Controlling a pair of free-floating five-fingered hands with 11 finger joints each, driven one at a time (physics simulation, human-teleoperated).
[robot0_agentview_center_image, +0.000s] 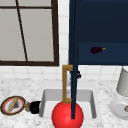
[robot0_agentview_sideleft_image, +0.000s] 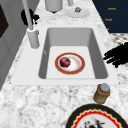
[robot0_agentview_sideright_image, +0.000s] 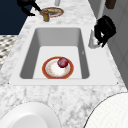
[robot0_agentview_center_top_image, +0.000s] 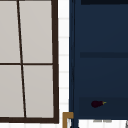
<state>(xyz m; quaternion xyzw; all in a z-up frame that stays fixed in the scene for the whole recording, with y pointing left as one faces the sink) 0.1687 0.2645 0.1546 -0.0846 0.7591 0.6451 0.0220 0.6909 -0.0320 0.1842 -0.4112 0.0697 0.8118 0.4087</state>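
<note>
My left hand (robot0_agentview_center_image: 35, 107) hovers over the counter at the sink's left front corner, fingers straight and open, right beside a small amber jar (robot0_agentview_center_image: 26, 106). The left side view shows that hand (robot0_agentview_sideleft_image: 115, 55) spread above the sink's front rim, with the jar (robot0_agentview_sideleft_image: 102, 93) nearby. My right hand (robot0_agentview_center_image: 79, 74) hangs behind the open cabinet door (robot0_agentview_center_image: 73, 62), next to the faucet (robot0_agentview_sideright_image: 92, 41). In the right side view its fingers (robot0_agentview_sideright_image: 102, 37) droop loosely and hold nothing. A red-rimmed plate (robot0_agentview_sideleft_image: 81, 63) with a dark red ball (robot0_agentview_sideleft_image: 65, 62) lies in the sink (robot0_agentview_sideleft_image: 50, 37).
A navy wall cabinet holds an eggplant (robot0_agentview_center_image: 97, 50). Its door has a gold handle (robot0_agentview_center_image: 65, 83) and stands edge-on over the sink. A patterned plate (robot0_agentview_center_image: 12, 105) lies at left. A white plate (robot0_agentview_center_image: 118, 108) and a grey canister (robot0_agentview_center_image: 123, 82) stand at right. A window is at upper left.
</note>
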